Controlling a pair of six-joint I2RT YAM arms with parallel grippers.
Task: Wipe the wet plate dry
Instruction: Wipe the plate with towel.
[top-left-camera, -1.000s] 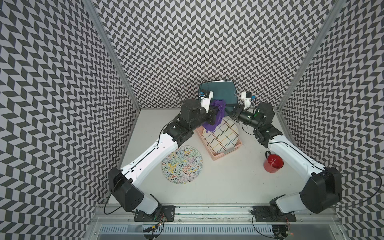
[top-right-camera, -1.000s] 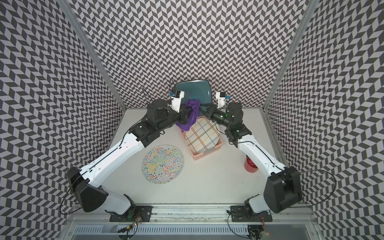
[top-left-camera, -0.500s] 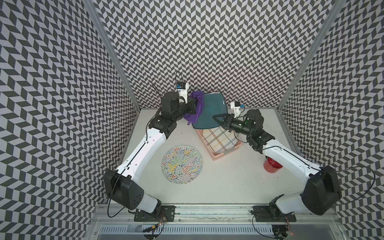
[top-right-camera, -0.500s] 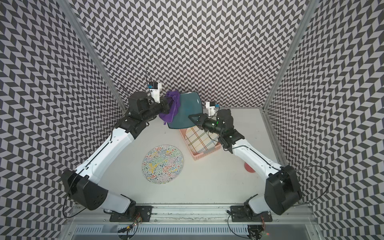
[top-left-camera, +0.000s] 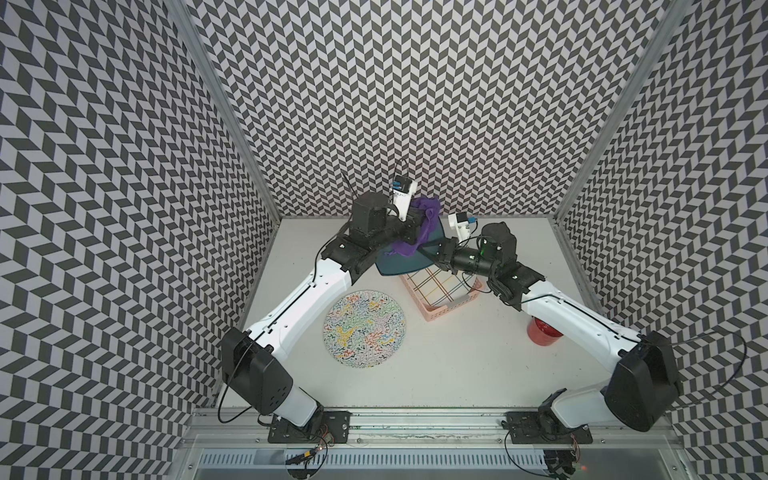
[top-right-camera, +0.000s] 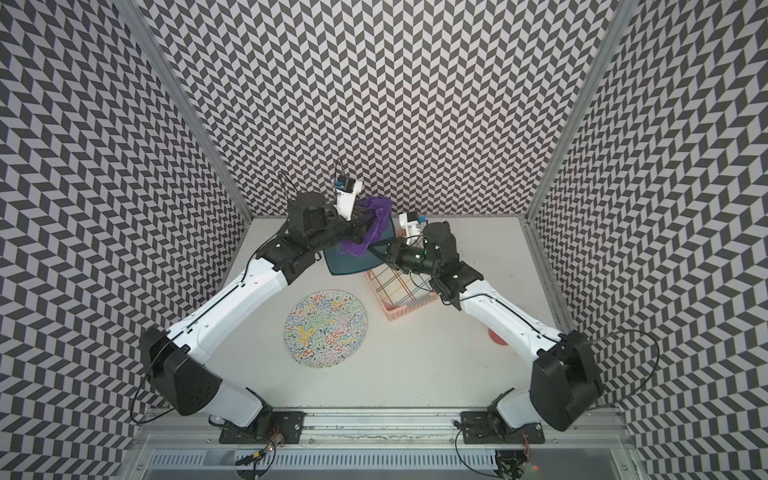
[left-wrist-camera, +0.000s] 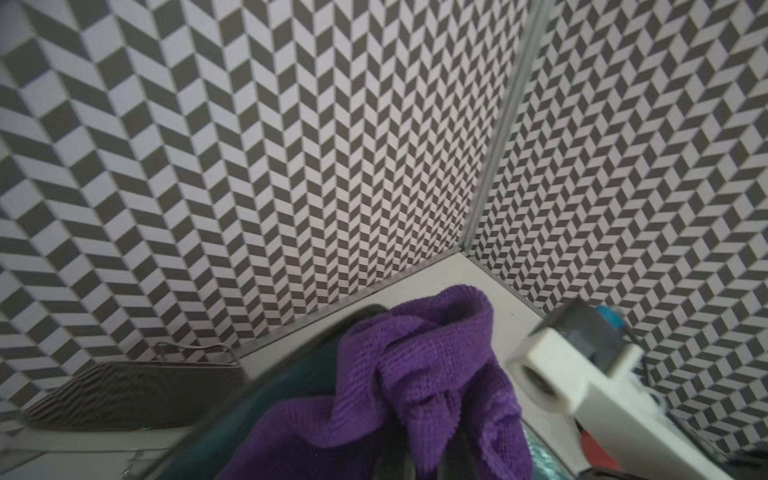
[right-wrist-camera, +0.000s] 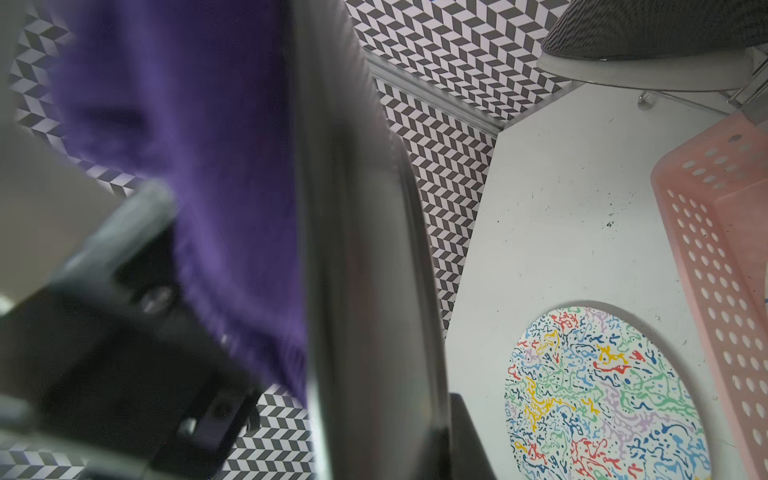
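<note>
The teal plate (top-left-camera: 405, 266) hangs tilted in the air at the back of the counter (top-left-camera: 457, 374), and in both top views it overlaps the far corner of the pink basket (top-left-camera: 436, 311). The right end effector (top-left-camera: 433, 254) pinches it at the rim, jaws almost closed on that thin edge. The left end effector (top-left-camera: 413, 227) is clamped fully on the purple cloth (top-left-camera: 417, 239), which lies against the plate's face. Our worry is that edge grip: if the cloth pushes hard, the wet plate could pivot or slip free and drop onto the basket. We count one teal plate, one cloth, one basket with one plaid item (top-left-camera: 440, 286) inside, one speckled plate (top-left-camera: 365, 328), one red cup (top-left-camera: 540, 332) and two arms.
</note>
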